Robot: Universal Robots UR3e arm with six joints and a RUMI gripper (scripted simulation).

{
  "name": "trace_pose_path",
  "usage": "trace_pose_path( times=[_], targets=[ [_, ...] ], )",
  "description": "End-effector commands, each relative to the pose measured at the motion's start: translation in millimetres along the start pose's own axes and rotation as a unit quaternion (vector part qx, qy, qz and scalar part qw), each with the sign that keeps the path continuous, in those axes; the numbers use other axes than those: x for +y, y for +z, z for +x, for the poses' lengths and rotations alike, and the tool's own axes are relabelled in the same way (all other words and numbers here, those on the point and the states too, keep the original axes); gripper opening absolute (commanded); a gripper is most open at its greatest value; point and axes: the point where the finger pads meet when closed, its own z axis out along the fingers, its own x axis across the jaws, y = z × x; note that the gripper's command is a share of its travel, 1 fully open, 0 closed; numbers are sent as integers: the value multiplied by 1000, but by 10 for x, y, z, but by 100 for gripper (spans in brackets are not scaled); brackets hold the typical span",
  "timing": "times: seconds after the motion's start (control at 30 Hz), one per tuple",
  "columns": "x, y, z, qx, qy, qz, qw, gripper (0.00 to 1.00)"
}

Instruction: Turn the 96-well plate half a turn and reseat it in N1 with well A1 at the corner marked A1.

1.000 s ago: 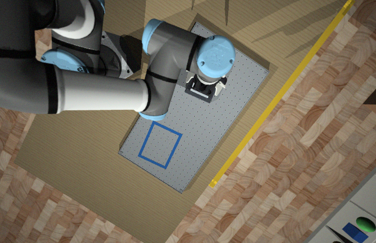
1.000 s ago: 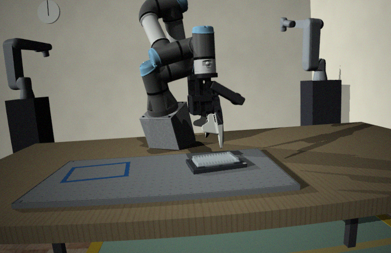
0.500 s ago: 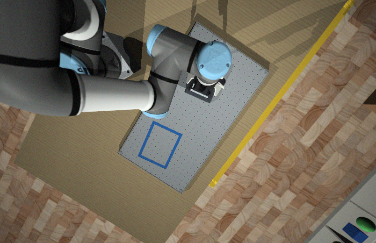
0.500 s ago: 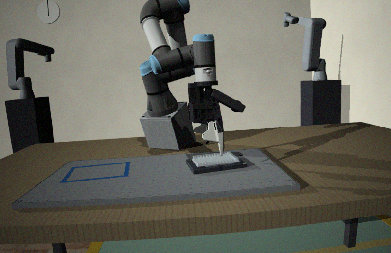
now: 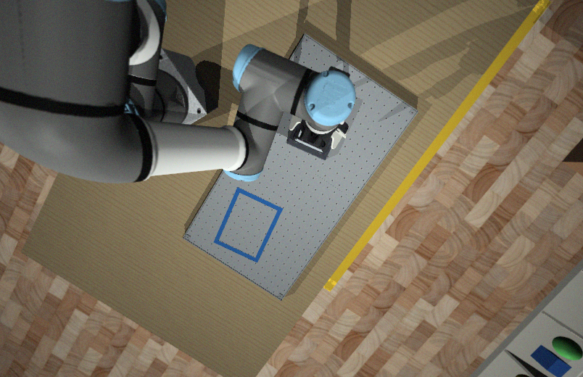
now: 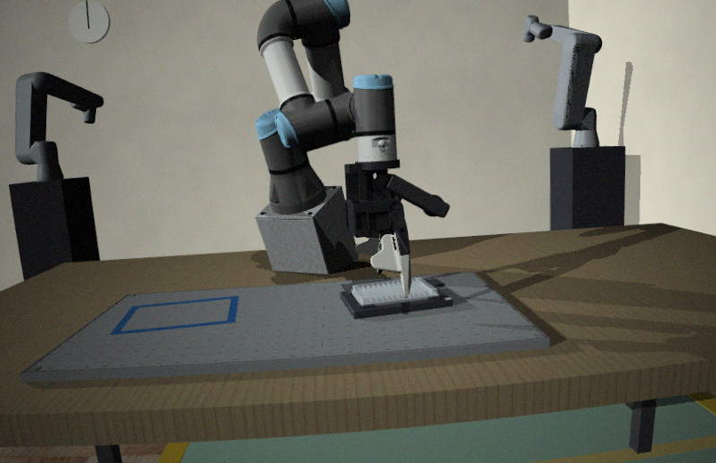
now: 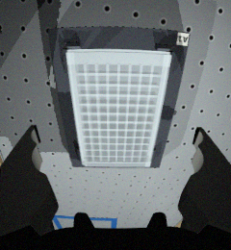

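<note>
The white 96-well plate lies flat in the dark plate nest N1 on the grey perforated baseplate. The A1 label marks the nest's top right corner in the wrist view. I cannot tell which plate corner is cut off. My gripper is wide open and empty, pointing straight down over the plate, with one finger out on each long side. In the side view the gripper hangs low and its near fingertip overlaps the plate. In the overhead view the wrist and gripper hide the plate.
A blue rectangle outline is marked on the baseplate's other end. The arm's base block stands behind the baseplate. A yellow floor line runs beside the table. Two other arms on pedestals stand far back.
</note>
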Motion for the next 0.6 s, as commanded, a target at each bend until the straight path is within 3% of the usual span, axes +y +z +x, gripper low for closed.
trace_pose_path(
  times=[0.0, 0.27, 0.3, 0.57],
  targets=[
    [-1, 12, 9, 1, 0, 0, 1000, 100],
    [-1, 12, 9, 1, 0, 0, 1000, 100],
    [-1, 12, 9, 1, 0, 0, 1000, 0],
    [-1, 13, 9, 1, 0, 0, 1000, 0]
  ],
)
